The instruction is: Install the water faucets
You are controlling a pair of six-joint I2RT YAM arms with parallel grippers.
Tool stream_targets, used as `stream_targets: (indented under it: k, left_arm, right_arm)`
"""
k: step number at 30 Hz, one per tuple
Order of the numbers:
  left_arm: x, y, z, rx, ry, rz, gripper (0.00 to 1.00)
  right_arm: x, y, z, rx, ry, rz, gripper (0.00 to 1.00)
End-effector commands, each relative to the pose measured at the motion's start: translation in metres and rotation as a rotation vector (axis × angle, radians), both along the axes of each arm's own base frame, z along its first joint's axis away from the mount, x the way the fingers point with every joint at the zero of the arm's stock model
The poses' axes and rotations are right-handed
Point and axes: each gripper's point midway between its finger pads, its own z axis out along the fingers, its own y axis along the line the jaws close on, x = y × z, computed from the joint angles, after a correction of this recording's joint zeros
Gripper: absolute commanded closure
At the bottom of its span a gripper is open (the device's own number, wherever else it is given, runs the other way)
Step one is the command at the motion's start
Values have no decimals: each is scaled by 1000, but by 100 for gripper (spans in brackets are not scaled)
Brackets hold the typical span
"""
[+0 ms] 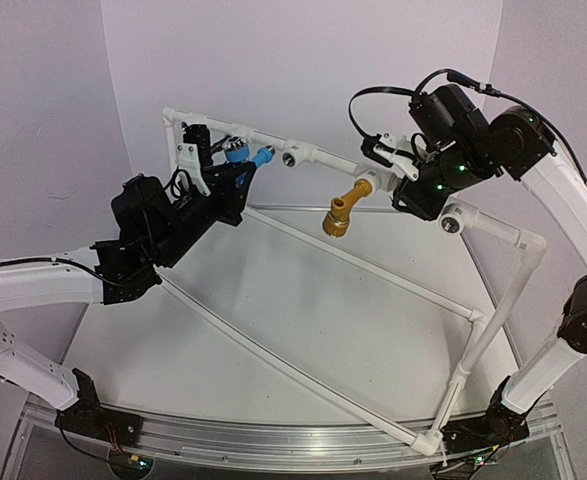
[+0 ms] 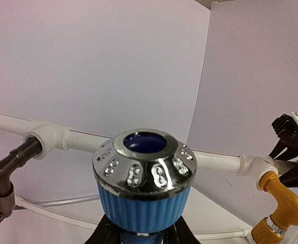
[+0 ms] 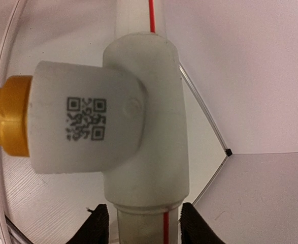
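The bright blue faucet (image 1: 249, 155) is held in my left gripper (image 1: 235, 172), close to the top rail of the white pipe frame (image 1: 318, 245). In the left wrist view its chrome-capped end (image 2: 144, 178) faces up toward the camera, and the left gripper (image 2: 141, 235) is shut on its stem. The black faucet (image 1: 195, 140) sits in the left socket and also shows in the left wrist view (image 2: 6, 170). The mustard-yellow faucet (image 1: 345, 208) hangs from a tee. My right gripper (image 1: 391, 160) grips the pipe beside that tee (image 3: 138, 117), with its fingers (image 3: 95, 226) on both sides.
An open white socket (image 1: 293, 157) sits on the top rail between the blue and yellow faucets. The frame's rails run diagonally across the table to a corner post (image 1: 473, 355) at the right. White walls close in behind the rail.
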Motion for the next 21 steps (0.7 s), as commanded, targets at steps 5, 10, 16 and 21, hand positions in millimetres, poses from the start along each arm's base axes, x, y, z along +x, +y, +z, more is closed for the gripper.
stream_targets:
  k: [5,10,16,21]
  left_arm:
    - [-1,-8,17,-98,31,-60,100]
    - [2,-13,19,-84,25,-60,100]
    - [8,-20,14,-79,45,-62,100]
    - [14,-20,11,-75,55,-51,100]
  right_arm:
    - [5,5,-7,37,20,-6,74]
    - [3,7,-8,52,23,2,80]
    - [3,9,-5,60,18,10,82]
    - [2,10,-5,61,20,23,83]
